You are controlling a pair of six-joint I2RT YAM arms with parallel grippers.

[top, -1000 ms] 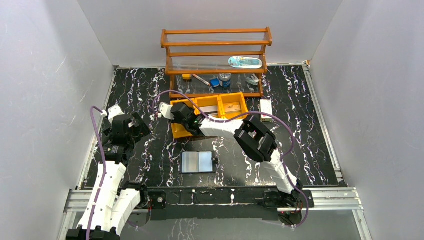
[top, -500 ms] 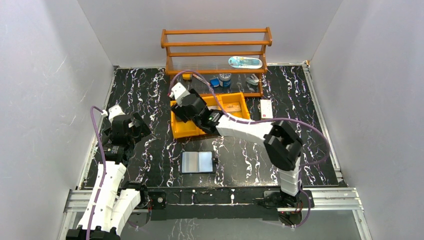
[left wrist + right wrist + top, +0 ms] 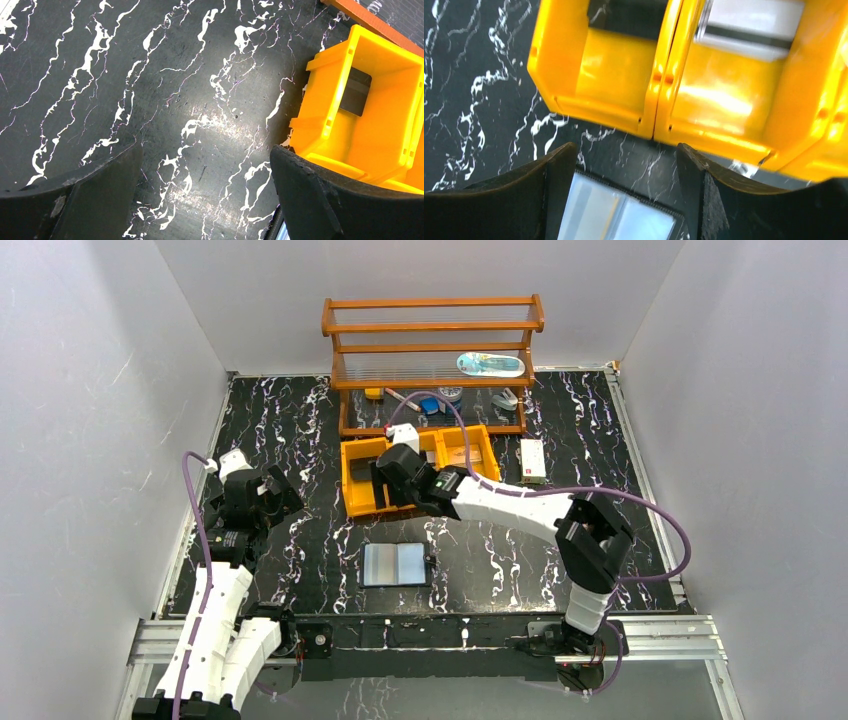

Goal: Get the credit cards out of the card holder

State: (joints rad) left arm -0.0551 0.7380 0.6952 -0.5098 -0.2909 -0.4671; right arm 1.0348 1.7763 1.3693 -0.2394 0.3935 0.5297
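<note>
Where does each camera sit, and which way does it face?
Top external: high behind the bases, looking down on table; left arm and right arm show.
Left wrist: down past left gripper at table, yellow bin's end.
Right wrist: down past right gripper at bin's near wall, card holder.
All three share the bin.

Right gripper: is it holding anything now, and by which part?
Nothing. The right gripper stands open and empty over the yellow bin tray's near wall; the card holder lies open, untouched.
</note>
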